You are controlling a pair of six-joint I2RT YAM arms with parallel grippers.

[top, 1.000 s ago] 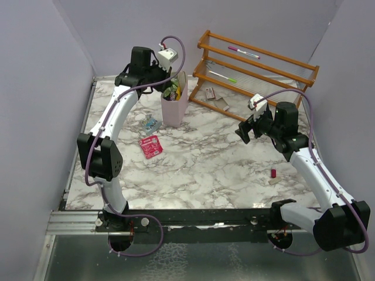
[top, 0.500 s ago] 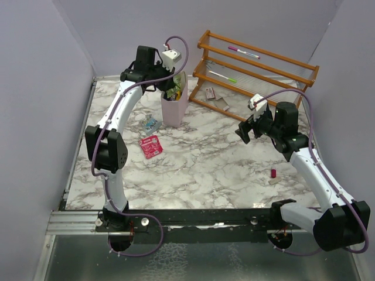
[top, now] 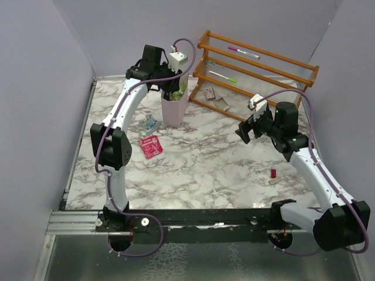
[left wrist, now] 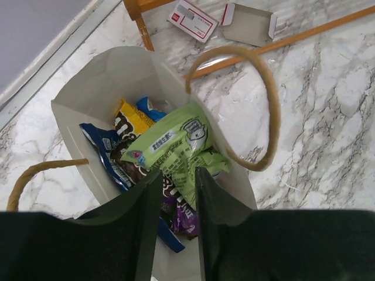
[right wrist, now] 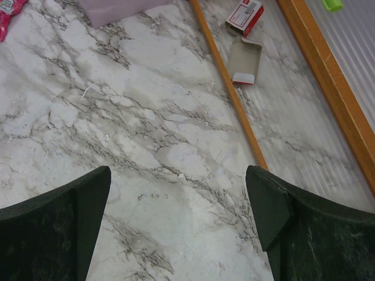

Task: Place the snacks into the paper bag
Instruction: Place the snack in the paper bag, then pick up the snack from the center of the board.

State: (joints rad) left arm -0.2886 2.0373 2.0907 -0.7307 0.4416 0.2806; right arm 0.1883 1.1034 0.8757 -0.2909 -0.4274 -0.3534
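Note:
The pale pink paper bag [top: 174, 111] stands upright at the back left of the table. In the left wrist view its white inner wall [left wrist: 117, 70] surrounds yellow, blue, brown and purple snacks, with a green packet [left wrist: 176, 143] on top. My left gripper [left wrist: 176, 172] hangs over the bag's mouth [top: 174, 88], open by a narrow gap. The green packet's tail lies in that gap, touching only the right finger. A red packet [top: 150, 146] and a blue-white packet [top: 152, 123] lie on the marble left of the bag. My right gripper [top: 243, 132] hovers wide open and empty over bare marble [right wrist: 177, 175].
An orange slatted rack [top: 258, 70] stands behind and right of the bag, holding a pink marker [top: 243, 52] and a green marker [top: 225, 76]. Two small cardboard boxes [top: 210, 93] [top: 221, 104] lie at its foot. A tiny red stub [top: 273, 172] sits near the right arm.
My left gripper has stayed over the bag's mouth with the green packet, and its jaws have parted. The right arm has not moved.

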